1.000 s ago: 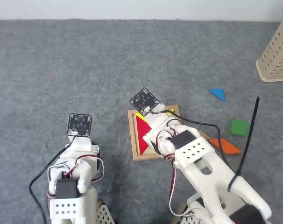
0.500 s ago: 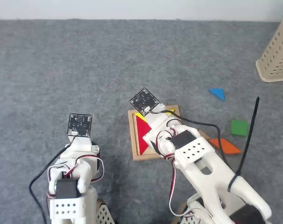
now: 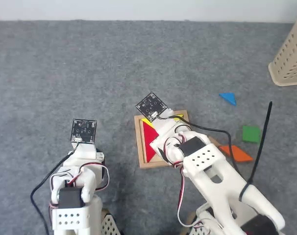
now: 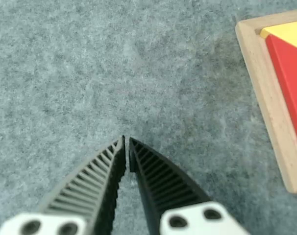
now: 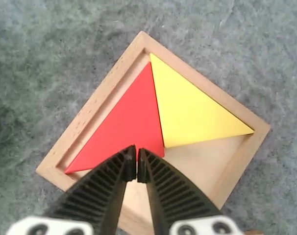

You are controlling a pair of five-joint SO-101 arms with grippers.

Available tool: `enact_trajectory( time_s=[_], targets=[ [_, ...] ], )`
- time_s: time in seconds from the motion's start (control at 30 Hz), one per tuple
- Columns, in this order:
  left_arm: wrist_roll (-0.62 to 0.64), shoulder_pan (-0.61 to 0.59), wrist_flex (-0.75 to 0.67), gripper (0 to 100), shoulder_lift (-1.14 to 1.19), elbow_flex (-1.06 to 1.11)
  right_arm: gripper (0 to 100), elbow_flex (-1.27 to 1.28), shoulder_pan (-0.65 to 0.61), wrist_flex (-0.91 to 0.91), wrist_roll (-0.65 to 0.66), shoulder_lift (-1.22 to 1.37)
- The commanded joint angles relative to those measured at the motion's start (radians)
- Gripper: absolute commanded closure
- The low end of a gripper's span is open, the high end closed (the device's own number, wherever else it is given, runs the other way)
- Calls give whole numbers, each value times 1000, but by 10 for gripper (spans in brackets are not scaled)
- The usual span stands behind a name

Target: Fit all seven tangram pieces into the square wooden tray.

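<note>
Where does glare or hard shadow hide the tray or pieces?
Nowhere: high view, even light, though the right arm covers part of the tray; right wrist view, red triangle and yellow triangle evenly lit, no glare; left wrist view, the tray's corner evenly lit too.

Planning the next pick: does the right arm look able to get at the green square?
Probably yes: the green square lies uncovered on carpet beside that arm; the right gripper holds nothing.

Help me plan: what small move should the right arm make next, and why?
Probably swing the right tool, shut and empty over the tray, toward the orange piece: it lies outside, while the red triangle and yellow triangle already sit inside.
</note>
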Motion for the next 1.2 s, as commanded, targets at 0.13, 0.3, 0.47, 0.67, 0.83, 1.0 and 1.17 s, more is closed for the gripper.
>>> enact_trajectory(
  time_s=[0.13, 0.3, 0.47, 0.67, 0.83, 1.0, 1.17],
  targets=[
    [8, -2, 6, 989, -6, -5, 965, -11, 5, -5, -9, -42],
    [8, -2, 6, 989, -6, -5, 965, -12, 45, -5, -12, -47],
    [8, -2, 6, 989, -6, -5, 965, -12, 50, -15, -14, -42],
    [8, -2, 6, 989, -6, -5, 965, -12, 56, -19, -14, -38],
    [8, -2, 6, 989, -6, -5, 965, -11, 58, -19, -14, -39],
    [8, -2, 6, 989, -6, -5, 965, -11, 58, -19, -14, -45],
    [8, -2, 6, 989, -6, -5, 965, -11, 58, -19, -14, -45]
  ],
)
